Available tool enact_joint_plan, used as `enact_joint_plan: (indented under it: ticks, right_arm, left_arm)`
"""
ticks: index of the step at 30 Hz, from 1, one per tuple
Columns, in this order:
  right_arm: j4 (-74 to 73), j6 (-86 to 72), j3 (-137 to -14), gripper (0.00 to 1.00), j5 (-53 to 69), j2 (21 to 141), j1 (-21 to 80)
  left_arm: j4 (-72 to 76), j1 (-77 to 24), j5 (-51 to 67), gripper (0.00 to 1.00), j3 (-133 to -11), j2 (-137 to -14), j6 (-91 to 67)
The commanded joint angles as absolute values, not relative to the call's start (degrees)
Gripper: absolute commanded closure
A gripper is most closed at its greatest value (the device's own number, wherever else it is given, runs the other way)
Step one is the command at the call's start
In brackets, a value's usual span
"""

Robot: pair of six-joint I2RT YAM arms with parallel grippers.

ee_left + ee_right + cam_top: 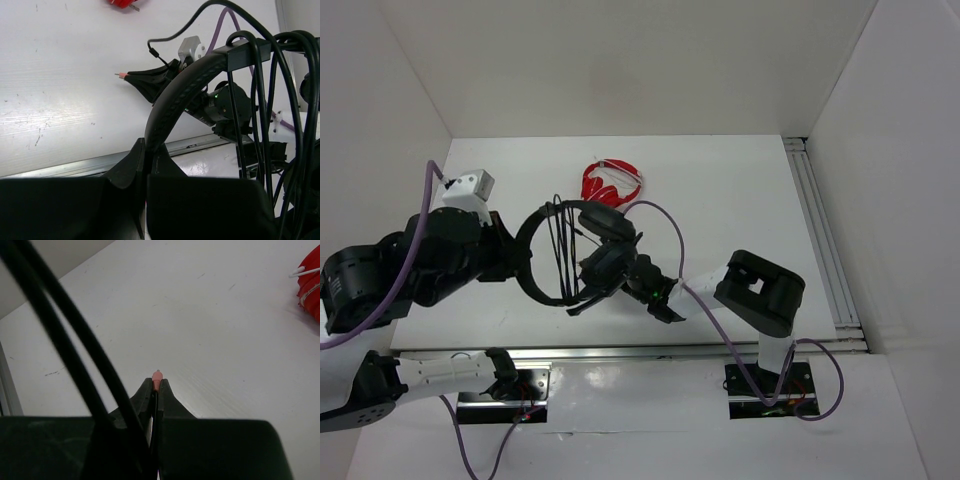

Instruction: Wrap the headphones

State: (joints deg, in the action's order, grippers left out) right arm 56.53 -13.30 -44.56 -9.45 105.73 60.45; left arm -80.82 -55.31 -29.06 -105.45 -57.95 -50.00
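Note:
The black headphones [603, 262] hang above the table, with the cable [280, 100] looped several times across the headband [175, 100]. My left gripper [146, 155] is shut on the headband's middle; from above, the left gripper [510, 255] sits at the band's left side. My right gripper [157, 385] is shut on the cable's end, and the pink plug tip [157, 376] pokes out between its fingertips. Two cable strands [75, 350] cross in front of the right wrist camera. From above, the right gripper [588, 298] is just below the earcups.
The smaller red headphones [612, 181] lie on the white table behind the black pair, also at the right wrist view's right edge [310, 285]. A metal rail [825, 240] runs along the table's right side and another [620, 350] along the near edge. White walls enclose the table.

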Motion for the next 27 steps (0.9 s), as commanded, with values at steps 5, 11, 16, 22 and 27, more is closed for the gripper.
enact_joint_plan:
  ticks: [5,11,16,22,27]
  right_arm:
    - [58.5,-12.7,-45.0,1.0,-11.7,102.0,60.6]
    - [53.2,-16.0,-35.4,1.0,-17.3,95.9,65.6]
    - [42.2,-16.3,-31.2,1.0,-28.8,90.4,78.1]
    - [23.4,-13.4,-36.5,1.0,-49.2,82.3,94.1]
    - [5.0,-11.6,-48.6,1.0,-60.3,79.4,99.3]
  left_arm:
    - [-76.8,-55.1,-31.2,1.0,-104.8,-56.9,-53.2]
    - [-78.1,-55.1,-40.2,1.0,-107.7,-61.4,-55.3]
    - [-76.9,-46.3,-41.5,1.0,-114.3,-70.1,-51.4]
    - [-64.5,-26.1,-28.8,1.0,-104.9,-76.5,-40.8]
    - [-58.3,-21.0,-29.1,1.0,-91.7,-77.0,-38.5]
